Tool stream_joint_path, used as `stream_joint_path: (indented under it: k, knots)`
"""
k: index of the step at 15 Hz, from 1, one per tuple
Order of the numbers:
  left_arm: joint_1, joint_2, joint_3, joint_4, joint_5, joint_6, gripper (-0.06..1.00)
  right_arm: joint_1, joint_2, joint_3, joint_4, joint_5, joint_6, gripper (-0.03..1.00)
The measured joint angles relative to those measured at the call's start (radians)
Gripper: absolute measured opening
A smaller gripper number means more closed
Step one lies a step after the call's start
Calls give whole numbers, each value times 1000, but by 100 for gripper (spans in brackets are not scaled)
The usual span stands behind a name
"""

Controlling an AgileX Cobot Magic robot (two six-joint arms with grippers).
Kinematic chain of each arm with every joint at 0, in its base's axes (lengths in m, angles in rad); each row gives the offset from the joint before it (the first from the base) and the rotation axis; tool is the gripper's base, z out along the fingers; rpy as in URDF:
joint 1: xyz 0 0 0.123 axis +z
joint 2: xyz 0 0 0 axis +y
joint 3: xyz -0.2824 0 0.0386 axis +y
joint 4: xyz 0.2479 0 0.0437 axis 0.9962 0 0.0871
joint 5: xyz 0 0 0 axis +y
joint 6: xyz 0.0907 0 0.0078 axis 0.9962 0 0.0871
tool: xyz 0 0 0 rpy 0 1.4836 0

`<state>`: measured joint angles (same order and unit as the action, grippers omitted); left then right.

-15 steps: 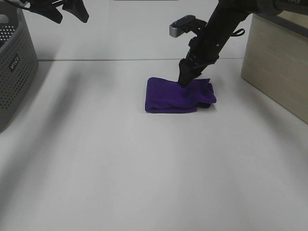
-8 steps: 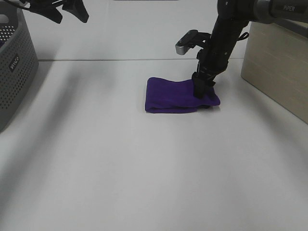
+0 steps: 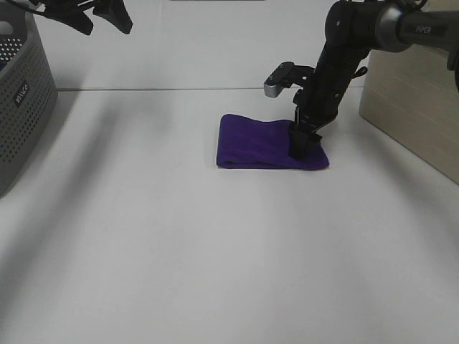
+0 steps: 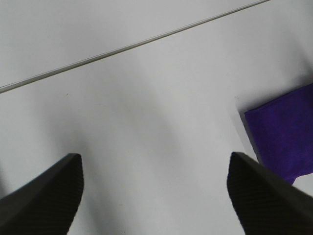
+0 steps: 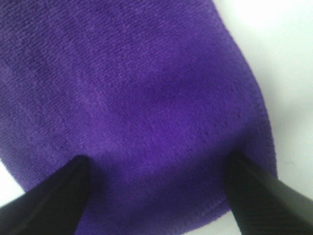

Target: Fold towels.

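Observation:
The deep purple towel (image 3: 254,142) lies folded into a flat rectangle on the white table, a little behind its middle. My right gripper (image 3: 303,147) points down onto the towel's right end, with its open fingertips resting on the top layer. In the right wrist view the towel (image 5: 137,98) fills the frame and the gripper (image 5: 156,196) is spread wide with nothing pinched. My left gripper (image 3: 106,26) hangs open and empty high at the back left, far from the towel. In the left wrist view the gripper (image 4: 154,196) is open and a towel corner (image 4: 283,137) shows. No white tag is visible.
A grey perforated basket (image 3: 21,93) stands at the left edge. A beige fabric bin (image 3: 416,100) stands at the right, close behind the right arm. A seam line (image 3: 165,89) runs across the table behind the towel.
My right gripper has moved right along the towel, from its back middle to its right end. The raised right end now lies flat. The left arm has not moved.

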<state>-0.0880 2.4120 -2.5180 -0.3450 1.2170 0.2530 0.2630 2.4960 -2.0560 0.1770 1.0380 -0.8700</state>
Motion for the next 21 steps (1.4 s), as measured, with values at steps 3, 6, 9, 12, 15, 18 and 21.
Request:
stream_joint_path:
  k: [3, 6, 9, 12, 15, 18, 21]
  knots:
    - [0, 0, 0, 0, 0, 15, 74, 0, -4, -1, -13, 13, -4, 76]
    - [0, 0, 0, -1, 0, 25, 74, 0, -59, -2, -18, 53, -5, 76]
    - [0, 0, 0, -2, 0, 25, 74, -1, -220, -15, 121, 64, -2, 76]
    - [0, -18, 2, 50, 1, 25, 74, 0, -392, -19, 164, 75, 167, 84]
    - [10, -124, 40, 200, 1, 2, 76, -81, -543, -19, -20, 119, 447, 92]
    - [49, -323, 248, 200, -2, 3, 76, -360, -591, 9, 42, 165, 544, 92]
    - [61, -547, 558, 224, -3, 7, 76, -531, -742, 180, 147, 165, 539, 92]
